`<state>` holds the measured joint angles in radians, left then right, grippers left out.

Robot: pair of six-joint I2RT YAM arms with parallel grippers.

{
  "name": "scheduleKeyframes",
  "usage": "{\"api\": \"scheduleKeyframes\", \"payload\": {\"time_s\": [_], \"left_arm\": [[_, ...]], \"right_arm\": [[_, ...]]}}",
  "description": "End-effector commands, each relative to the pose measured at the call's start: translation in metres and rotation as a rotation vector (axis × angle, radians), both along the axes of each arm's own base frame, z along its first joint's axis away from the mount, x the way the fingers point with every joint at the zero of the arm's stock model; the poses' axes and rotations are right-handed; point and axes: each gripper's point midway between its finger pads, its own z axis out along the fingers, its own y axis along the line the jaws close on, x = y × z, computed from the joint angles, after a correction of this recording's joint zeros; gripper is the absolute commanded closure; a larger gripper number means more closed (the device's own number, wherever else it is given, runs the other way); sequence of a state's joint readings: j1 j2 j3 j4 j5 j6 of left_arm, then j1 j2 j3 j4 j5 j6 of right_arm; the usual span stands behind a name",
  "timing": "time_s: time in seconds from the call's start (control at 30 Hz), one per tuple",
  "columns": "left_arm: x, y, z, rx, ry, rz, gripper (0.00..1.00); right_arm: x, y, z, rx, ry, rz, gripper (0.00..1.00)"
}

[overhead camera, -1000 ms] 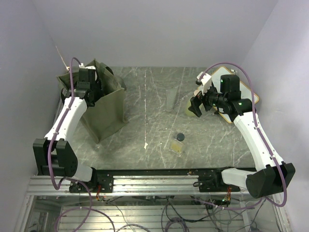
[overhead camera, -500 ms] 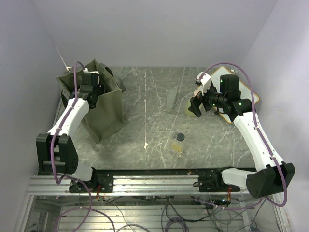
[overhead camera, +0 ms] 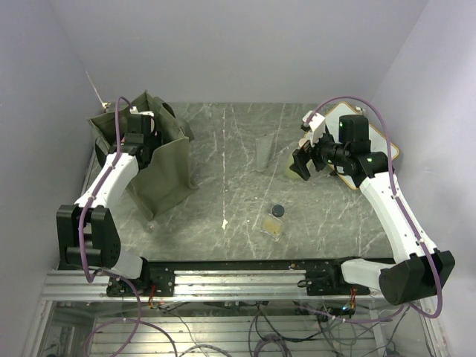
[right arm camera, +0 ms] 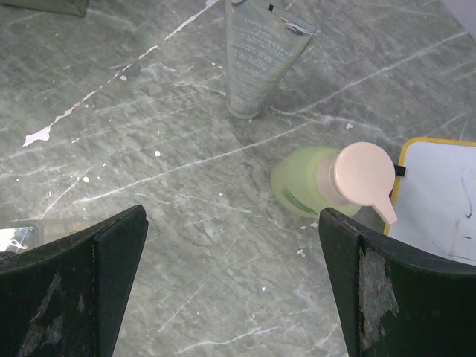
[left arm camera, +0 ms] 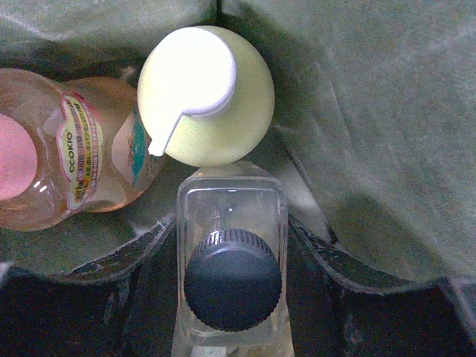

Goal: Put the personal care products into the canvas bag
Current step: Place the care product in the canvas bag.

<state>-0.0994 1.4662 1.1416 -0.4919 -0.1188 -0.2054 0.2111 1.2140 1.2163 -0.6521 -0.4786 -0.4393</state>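
Note:
My left gripper [left arm camera: 232,245] is down inside the canvas bag [overhead camera: 160,167], shut on a clear square bottle [left arm camera: 232,216] with a dark cap. Beside it in the bag stand a cream pump bottle [left arm camera: 216,111] and an orange bottle [left arm camera: 67,156]. In the top view the left gripper [overhead camera: 140,140] is in the bag's mouth. My right gripper [right arm camera: 230,245] hangs open above the table, with nothing between its fingers. A yellow-green pump bottle [right arm camera: 309,182] stands just beyond its right finger. A grey tube [right arm camera: 256,52] stands farther off. Another clear square bottle [overhead camera: 276,220] stands mid-table.
A wood-framed whiteboard [overhead camera: 387,149] lies at the right behind the right arm, its edge [right arm camera: 439,201] close to the yellow-green bottle. The bag's fabric walls [left arm camera: 372,134] close in around the left gripper. White walls enclose the table on three sides.
The left arm has lowered its gripper a little deeper into the bag with the clear bottle. The right arm has stayed still.

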Motion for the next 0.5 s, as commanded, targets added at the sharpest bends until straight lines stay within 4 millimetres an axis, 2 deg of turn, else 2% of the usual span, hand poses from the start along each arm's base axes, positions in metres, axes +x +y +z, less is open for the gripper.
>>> {"api": "scheduleKeyframes", "payload": {"time_s": [0.0,0.47], "left_arm": [[0.025,-0.015,0.019,-0.048,-0.116,-0.042,0.49],[0.025,-0.014,0.039,-0.042,-0.146,-0.044,0.34]], "right_arm": [[0.001,0.000,0.002,-0.010,-0.024,0.004,0.00],[0.003,0.002,0.003,-0.017,-0.023,0.009,0.00]]}}
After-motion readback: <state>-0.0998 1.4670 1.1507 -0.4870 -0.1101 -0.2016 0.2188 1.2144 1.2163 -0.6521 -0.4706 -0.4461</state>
